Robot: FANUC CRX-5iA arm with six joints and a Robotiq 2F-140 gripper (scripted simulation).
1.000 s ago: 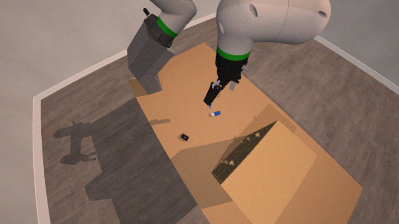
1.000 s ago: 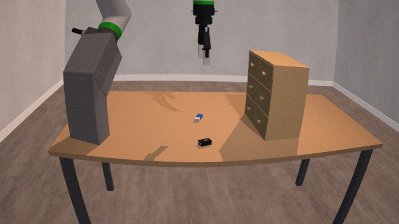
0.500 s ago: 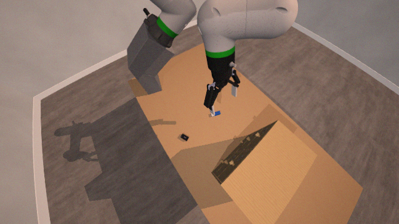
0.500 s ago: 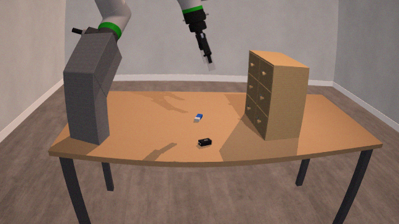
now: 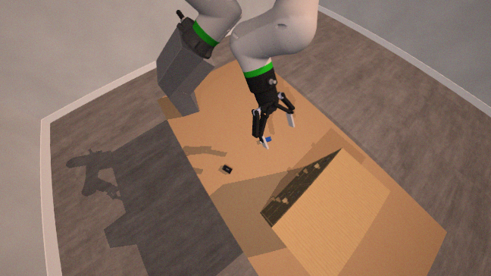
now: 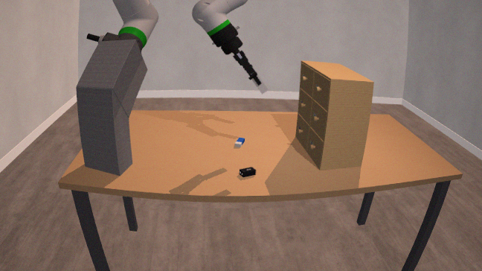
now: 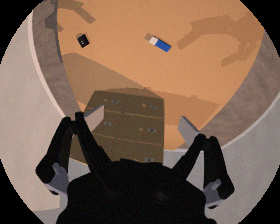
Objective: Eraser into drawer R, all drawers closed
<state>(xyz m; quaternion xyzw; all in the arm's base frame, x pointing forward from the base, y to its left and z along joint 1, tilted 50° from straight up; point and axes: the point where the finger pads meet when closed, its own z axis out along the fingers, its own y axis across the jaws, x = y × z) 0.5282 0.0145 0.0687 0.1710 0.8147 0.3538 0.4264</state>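
Note:
The eraser (image 5: 268, 139) (image 6: 239, 142) (image 7: 161, 44), white with a blue sleeve, lies flat on the table in front of the chest. The small wooden chest (image 5: 333, 203) (image 6: 347, 125) (image 7: 135, 117) stands upright, with two columns of knobbed drawers. All drawer fronts that show look flush with its front. No letter on any drawer can be read, so I cannot tell which is R. My gripper (image 5: 278, 131) (image 6: 262, 87) (image 7: 141, 117) is open and empty, high above the table, tilted towards the chest's front and short of it. The top drawers are partly hidden in the wrist view.
A small black block-like object (image 5: 226, 169) (image 6: 247, 172) (image 7: 83, 40) lies on the table (image 5: 216, 127) (image 6: 167, 147) near its long edge, apart from the eraser. The arm's grey pedestal (image 5: 178, 67) (image 6: 98, 125) stands at the table end opposite the chest.

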